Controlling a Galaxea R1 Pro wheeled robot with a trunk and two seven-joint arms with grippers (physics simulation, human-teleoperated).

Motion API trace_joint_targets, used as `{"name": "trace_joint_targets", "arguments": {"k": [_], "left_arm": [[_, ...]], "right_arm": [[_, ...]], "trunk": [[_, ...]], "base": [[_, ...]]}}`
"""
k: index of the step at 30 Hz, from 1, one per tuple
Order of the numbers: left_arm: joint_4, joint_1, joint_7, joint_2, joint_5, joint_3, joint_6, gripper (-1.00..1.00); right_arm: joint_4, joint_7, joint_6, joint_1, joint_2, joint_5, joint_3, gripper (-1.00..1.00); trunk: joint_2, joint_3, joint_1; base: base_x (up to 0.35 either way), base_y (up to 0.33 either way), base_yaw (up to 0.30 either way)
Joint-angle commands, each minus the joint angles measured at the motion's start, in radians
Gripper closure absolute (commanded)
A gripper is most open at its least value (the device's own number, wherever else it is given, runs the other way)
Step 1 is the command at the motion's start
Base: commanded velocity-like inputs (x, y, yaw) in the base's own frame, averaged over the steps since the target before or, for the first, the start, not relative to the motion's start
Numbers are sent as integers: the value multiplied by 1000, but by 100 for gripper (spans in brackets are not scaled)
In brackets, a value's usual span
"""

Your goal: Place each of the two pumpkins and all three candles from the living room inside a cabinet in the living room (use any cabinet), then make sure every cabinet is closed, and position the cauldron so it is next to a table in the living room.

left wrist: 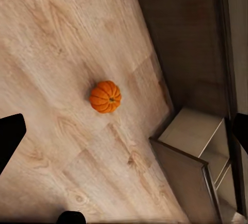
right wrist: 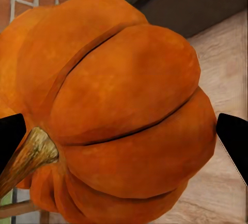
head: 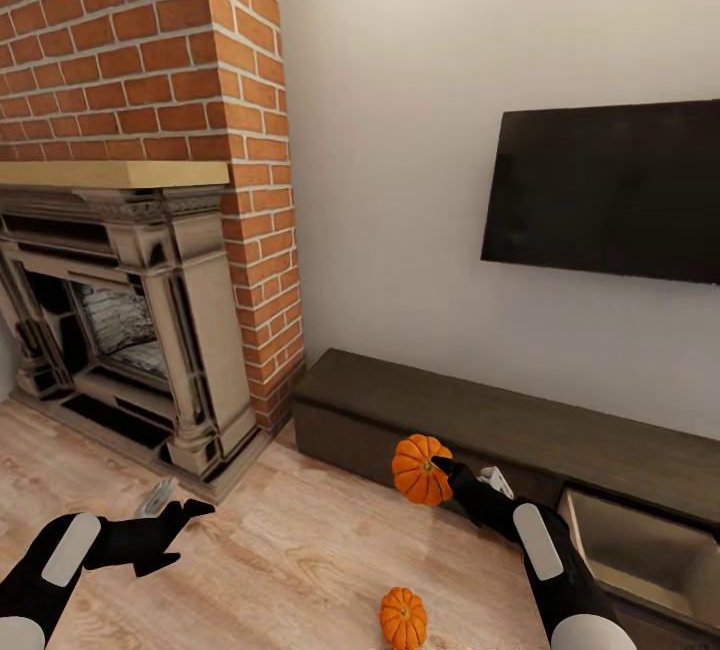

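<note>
We find one pumpkin [head: 420, 469] held aloft before the cabinet [head: 480, 415], clamped in the right gripper [head: 438, 475], whose arm reaches forward and up from the lower right. A second pumpkin [head: 403, 617] rests on the wood floor [head: 290, 560] below it. An open drawer [head: 640, 540] stands just right. The left gripper [head: 180, 525] hovers low, fingers apart, near the fireplace [head: 130, 330].
</note>
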Motion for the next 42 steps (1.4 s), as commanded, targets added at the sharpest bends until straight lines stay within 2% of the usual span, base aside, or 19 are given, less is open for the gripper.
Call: {"name": "trace_joint_targets", "arguments": {"k": [1,14,20,30,42], "left_arm": [[0,0,0,0,0,0,0,-100],[0,0,0,0,0,1,0,-100],[0,0,0,0,0,0,0,-100],[0,0,0,0,0,0,0,-100],[0,0,0,0,0,-1,0,-100]], "right_arm": [[0,0,1,0,0,-6,0,100],[0,0,0,0,1,-6,0,100],[0,0,0,0,0,-6,0,100],[0,0,0,0,1,-6,0,100],[0,0,0,0,2,-6,0,100]], "trunk": [[0,0,0],[0,0,0],[0,0,0],[0,0,0],[0,0,0]], "base": [[-74,31,-277],[-13,7,-276],[7,167,-277],[140,149,-276],[26,19,-276]]}}
